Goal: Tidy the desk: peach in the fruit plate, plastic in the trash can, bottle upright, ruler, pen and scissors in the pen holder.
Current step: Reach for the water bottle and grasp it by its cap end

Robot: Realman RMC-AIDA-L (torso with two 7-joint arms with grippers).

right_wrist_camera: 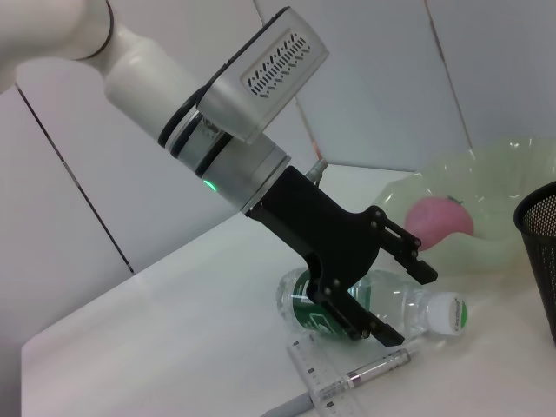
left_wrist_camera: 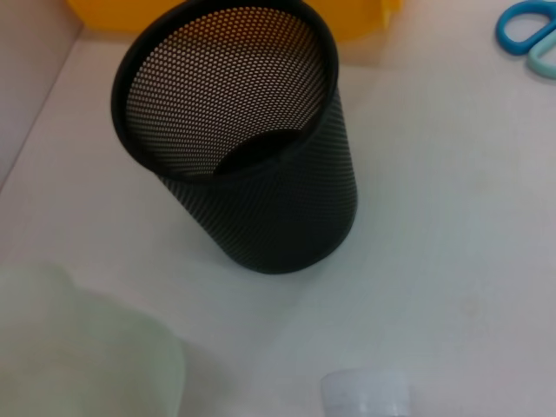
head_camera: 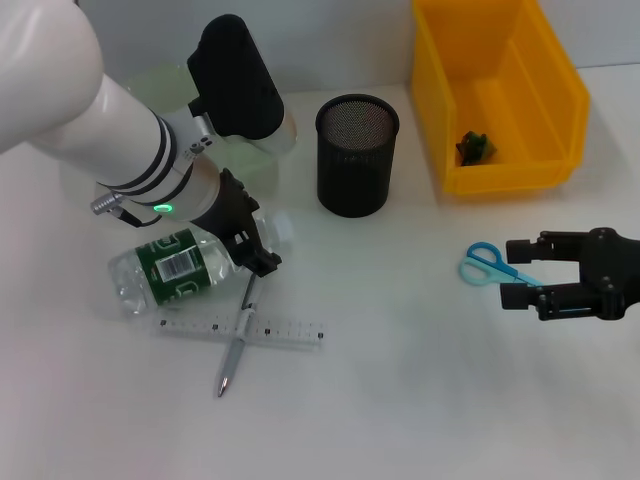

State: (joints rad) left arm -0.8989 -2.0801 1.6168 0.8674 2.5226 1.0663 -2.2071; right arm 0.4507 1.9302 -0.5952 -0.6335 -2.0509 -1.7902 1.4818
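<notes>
On the table (head_camera: 400, 400), nearest the robot, the pen (head_camera: 236, 345) lies across the clear ruler (head_camera: 240, 331). Just behind them the bottle (head_camera: 175, 266) lies on its side, and the left gripper (head_camera: 255, 243) sits over its neck end, fingers spread on either side of it. At the right, the right gripper (head_camera: 523, 272) hovers with its fingers spread, the blue scissors (head_camera: 487, 264) lying flat just beside its tips. Farther back stands the black mesh pen holder (head_camera: 356, 155), upright. The peach (right_wrist_camera: 440, 220) rests in the pale green fruit plate (right_wrist_camera: 512, 204) behind the bottle. The yellow trash can (head_camera: 500, 95) holds 1 green scrap (head_camera: 474, 147).
</notes>
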